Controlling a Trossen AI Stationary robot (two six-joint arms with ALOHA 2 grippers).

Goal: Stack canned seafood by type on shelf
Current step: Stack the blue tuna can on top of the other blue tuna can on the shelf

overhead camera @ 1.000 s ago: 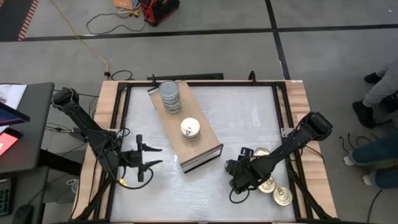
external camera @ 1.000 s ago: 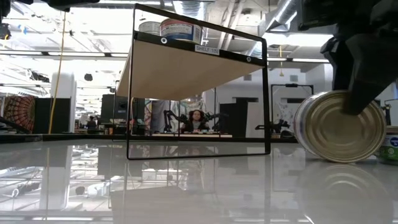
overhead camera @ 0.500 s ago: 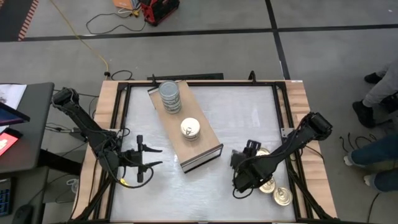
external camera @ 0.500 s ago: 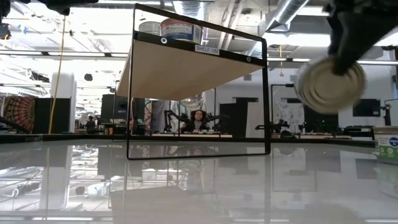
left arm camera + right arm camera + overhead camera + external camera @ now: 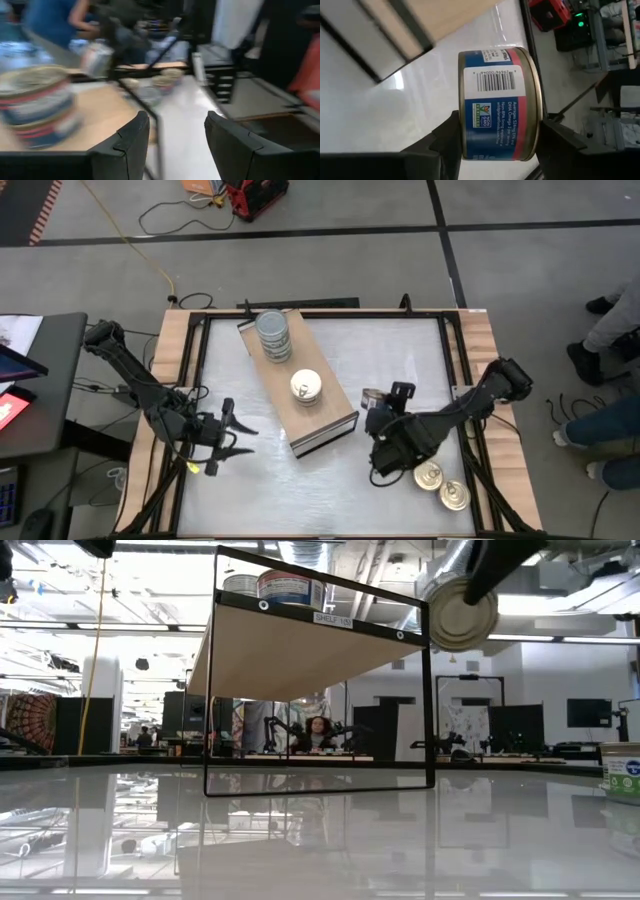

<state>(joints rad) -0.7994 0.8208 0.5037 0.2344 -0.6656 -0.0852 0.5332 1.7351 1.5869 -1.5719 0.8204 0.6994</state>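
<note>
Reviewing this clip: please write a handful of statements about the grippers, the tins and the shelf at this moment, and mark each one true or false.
1. The right gripper holds a blue-and-red labelled tin clear of the table. True.
2. The left gripper is clamped on a tin. False: its fingers are open with nothing between them, out over the table's left part.
3. The shelf carries a stack of tins near its far end and a white-topped tin nearer its middle. True.
4. No tins remain on the tabletop. False: two gold-topped tins lie near the front right corner.
5. The held tin is upright. False: it is on its side, a flat end facing the low camera.
</note>
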